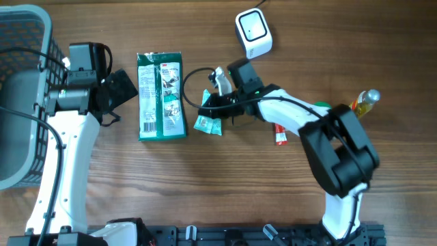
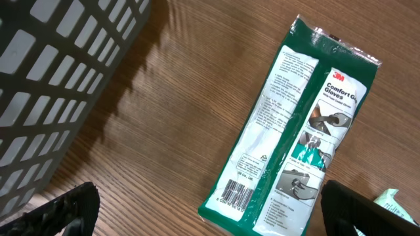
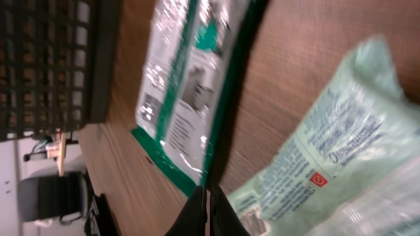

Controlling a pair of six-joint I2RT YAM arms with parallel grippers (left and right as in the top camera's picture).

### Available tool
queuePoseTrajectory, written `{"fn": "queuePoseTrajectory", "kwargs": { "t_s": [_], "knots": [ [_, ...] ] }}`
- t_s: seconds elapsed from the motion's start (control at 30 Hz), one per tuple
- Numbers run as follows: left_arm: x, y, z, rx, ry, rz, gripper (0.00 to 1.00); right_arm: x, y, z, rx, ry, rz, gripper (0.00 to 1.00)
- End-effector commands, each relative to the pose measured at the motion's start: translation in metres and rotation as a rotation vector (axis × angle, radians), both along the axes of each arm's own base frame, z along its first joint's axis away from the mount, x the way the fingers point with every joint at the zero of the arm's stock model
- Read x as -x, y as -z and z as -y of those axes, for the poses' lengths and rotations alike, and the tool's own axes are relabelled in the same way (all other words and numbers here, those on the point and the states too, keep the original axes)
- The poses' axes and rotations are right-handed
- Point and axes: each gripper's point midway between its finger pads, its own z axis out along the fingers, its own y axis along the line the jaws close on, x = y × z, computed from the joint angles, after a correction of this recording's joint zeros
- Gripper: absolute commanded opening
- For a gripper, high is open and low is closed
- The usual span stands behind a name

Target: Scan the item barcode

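Observation:
A green-and-white glove package lies flat on the table, its barcode facing up at the near corner. My left gripper hovers just left of it, open, with the package's lower end between its spread fingers in the left wrist view. A small pale-green packet lies right of the package. My right gripper is shut just above that packet, nothing visibly held. The white scanner stands at the back.
A grey mesh basket fills the far left edge. A red tube and a bottle with a yellow neck lie on the right, behind my right arm. Bare wood extends along the front.

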Motion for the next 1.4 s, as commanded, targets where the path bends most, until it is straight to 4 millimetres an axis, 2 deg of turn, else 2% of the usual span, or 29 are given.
{"fn": "queuePoseTrajectory", "kwargs": {
  "t_s": [0.0,0.23,0.43,0.63,0.77,0.97,1.03,1.17,1.3,1.37],
  "knots": [
    [-0.001,0.000,0.002,-0.002,0.012,-0.001,1.00,-0.025,-0.024,0.006,0.028,0.058,0.125,0.04],
    [-0.001,0.000,0.002,-0.002,0.012,-0.001,1.00,-0.040,-0.006,0.026,0.167,0.163,0.163,0.04],
    [-0.001,0.000,0.002,-0.002,0.012,-0.001,1.00,-0.039,0.002,0.030,0.197,0.173,0.148,0.04],
    [-0.001,0.000,0.002,-0.002,0.012,-0.001,1.00,-0.036,0.024,0.032,0.225,0.167,0.109,0.04],
    [-0.001,0.000,0.002,-0.002,0.012,-0.001,1.00,-0.035,0.045,0.036,0.259,0.172,0.081,0.04],
    [-0.001,0.000,0.002,-0.002,0.012,-0.001,1.00,-0.027,0.091,0.052,0.375,0.197,0.012,0.04],
    [-0.001,0.000,0.002,-0.002,0.012,-0.001,1.00,-0.024,0.096,0.054,0.386,0.194,-0.004,0.04],
    [-0.001,0.000,0.002,-0.002,0.012,-0.001,1.00,-0.028,0.086,0.047,0.344,0.192,0.005,0.04],
    [-0.001,0.000,0.002,-0.002,0.012,-0.001,1.00,-0.039,0.043,0.028,0.219,0.170,0.078,0.04],
    [-0.001,0.000,0.002,-0.002,0.012,-0.001,1.00,-0.041,0.022,0.025,0.188,0.174,0.100,0.04]
  ]
}}
